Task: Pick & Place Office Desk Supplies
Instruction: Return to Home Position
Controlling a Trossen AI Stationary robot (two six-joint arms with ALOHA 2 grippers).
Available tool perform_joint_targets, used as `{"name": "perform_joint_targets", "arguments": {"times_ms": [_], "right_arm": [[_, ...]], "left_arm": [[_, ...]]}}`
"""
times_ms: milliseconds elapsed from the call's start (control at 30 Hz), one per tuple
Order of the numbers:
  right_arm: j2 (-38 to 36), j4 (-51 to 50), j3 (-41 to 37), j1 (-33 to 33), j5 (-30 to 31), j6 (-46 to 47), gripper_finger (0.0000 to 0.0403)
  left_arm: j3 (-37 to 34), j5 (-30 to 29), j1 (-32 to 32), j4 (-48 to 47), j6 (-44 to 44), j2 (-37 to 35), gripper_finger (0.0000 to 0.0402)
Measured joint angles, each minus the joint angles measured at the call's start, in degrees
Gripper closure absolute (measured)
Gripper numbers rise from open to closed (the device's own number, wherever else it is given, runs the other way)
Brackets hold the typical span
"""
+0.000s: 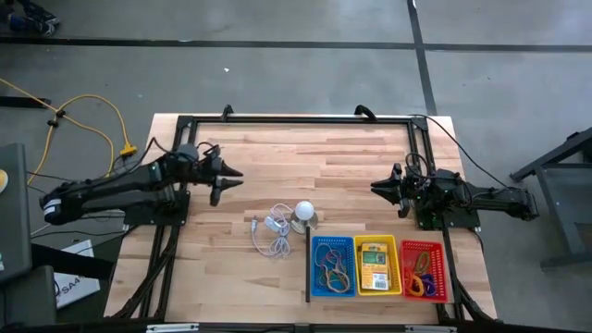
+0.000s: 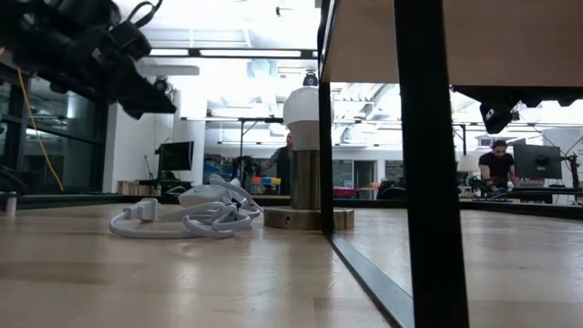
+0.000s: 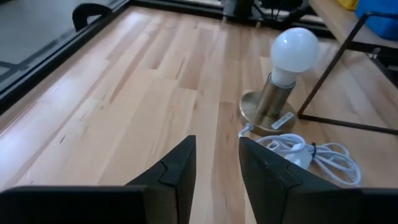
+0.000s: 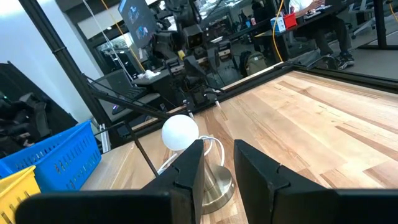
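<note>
The office desk supplies lie in three baskets at the table's near right. Rubber bands are in the blue basket [image 1: 332, 266], a yellow-and-green packet is in the yellow basket [image 1: 376, 265], and coloured rings are in the red basket [image 1: 424, 271]. My left gripper [image 1: 235, 179] [image 3: 217, 149] hovers open over the table's left middle, pointing toward the right edge, with nothing between its fingers. My right gripper [image 1: 376, 188] [image 4: 218, 152] hovers at the right middle, pointing left. Its fingers stand a little apart and hold nothing.
A white bulb on a brass-coloured base [image 1: 304, 215] stands mid-table, and a coiled white cord [image 1: 270, 233] lies on the table just left of it. A black frame [image 1: 296, 118] runs round the table, and a thin black bar [image 1: 308, 268] stands left of the blue basket. A person [image 2: 498, 166] sits in the room behind.
</note>
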Motion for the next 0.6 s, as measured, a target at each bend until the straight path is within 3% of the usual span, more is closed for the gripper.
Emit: {"name": "perform_joint_targets", "arguments": {"times_ms": [200, 367, 600], "right_arm": [[0.0, 0.0, 0.0, 0.0, 0.0, 0.0, 0.0327], [0.0, 0.0, 0.0, 0.0, 0.0, 0.0, 0.0327], [0.0, 0.0, 0.0, 0.0, 0.0, 0.0, 0.0327]], "left_arm": [[-4.4, 0.0, 0.0, 3.2, -2.6, -4.8, 0.0284], [-10.0, -0.1, -1.6, 11.8, -5.1, -6.9, 0.0284], [-12.6, -5.2, -5.0, 15.2, -5.5, -8.8, 0.0284]]}}
